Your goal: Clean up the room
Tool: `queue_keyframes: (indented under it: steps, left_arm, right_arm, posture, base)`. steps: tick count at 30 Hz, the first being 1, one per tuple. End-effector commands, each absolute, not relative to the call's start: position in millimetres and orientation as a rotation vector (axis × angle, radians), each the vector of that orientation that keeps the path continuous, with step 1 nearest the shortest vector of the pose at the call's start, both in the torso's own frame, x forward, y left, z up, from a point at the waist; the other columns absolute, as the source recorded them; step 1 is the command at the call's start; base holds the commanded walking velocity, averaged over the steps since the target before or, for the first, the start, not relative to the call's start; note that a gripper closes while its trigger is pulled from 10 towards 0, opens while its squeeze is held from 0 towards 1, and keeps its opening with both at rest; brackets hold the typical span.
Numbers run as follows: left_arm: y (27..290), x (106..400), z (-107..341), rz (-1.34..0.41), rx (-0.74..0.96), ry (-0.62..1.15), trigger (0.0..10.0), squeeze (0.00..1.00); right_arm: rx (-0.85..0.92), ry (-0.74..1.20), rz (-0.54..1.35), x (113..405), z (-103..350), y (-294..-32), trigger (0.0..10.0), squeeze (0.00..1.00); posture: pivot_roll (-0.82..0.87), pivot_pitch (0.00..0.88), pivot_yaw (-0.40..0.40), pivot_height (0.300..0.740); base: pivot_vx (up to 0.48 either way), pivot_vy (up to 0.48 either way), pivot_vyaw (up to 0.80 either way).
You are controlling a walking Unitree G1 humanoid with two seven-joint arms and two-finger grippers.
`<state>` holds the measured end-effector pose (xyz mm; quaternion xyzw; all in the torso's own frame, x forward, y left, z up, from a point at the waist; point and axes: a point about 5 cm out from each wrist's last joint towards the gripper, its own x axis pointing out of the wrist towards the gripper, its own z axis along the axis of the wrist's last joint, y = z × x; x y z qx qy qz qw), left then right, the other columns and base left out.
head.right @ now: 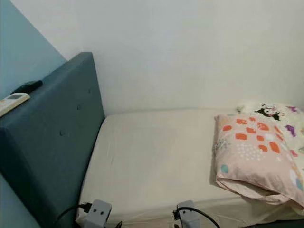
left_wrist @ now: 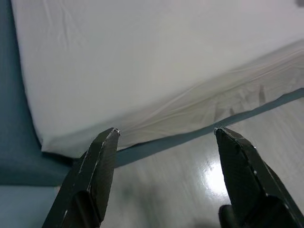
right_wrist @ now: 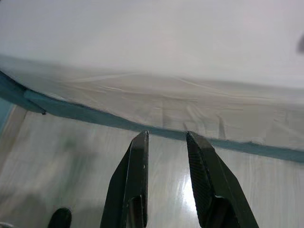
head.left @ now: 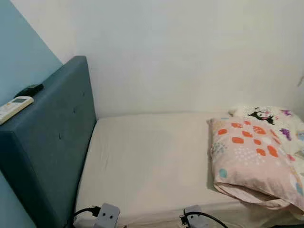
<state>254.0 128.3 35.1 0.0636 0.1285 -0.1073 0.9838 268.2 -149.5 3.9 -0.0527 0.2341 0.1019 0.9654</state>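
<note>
A bed with a bare white mattress (head.left: 152, 161) stands in front of me against the wall. A pink pillow (head.left: 256, 156) with orange and blue blotches lies on its right side. It partly covers a white cartoon-print pillow (head.left: 273, 116) behind it. My two arms (head.left: 108, 216) (head.left: 194, 218) are held low at the bed's near edge. My left gripper (left_wrist: 166, 130) is open wide over the floor beside the mattress edge and holds nothing. My right gripper (right_wrist: 167, 134) is open by a narrow gap, also low by the bed's side, holding nothing.
A tall teal padded headboard (head.left: 52, 137) stands at the left end of the bed. On its top lie a white remote (head.left: 14, 108) and a black remote (head.left: 29, 90). Glossy pale wooden floor (right_wrist: 71, 161) runs along the bed's near side. A white wall backs the bed.
</note>
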Motion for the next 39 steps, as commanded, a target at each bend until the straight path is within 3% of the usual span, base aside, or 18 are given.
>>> queue_keyframes:
  steps: [1,39]
  left_arm:
    - [127.1,251.2,32.0,-0.222,0.121,0.272,10.0,0.0]
    - [129.1,252.4,33.5,-0.242,0.139,0.269,10.0,0.0]
  right_arm:
    - [-0.105,0.483,0.209,265.0,0.6,-148.9,10.0,0.0]
    - [-0.103,0.486,0.2,265.1,-0.4,-148.4,10.0,0.0]
  posture:
    - [0.02,0.124,-0.034,0.74]
    - [0.03,0.131,-0.021,0.74]
  base:
    - [0.0,-0.341,0.0]
    - [0.0,-0.332,0.0]
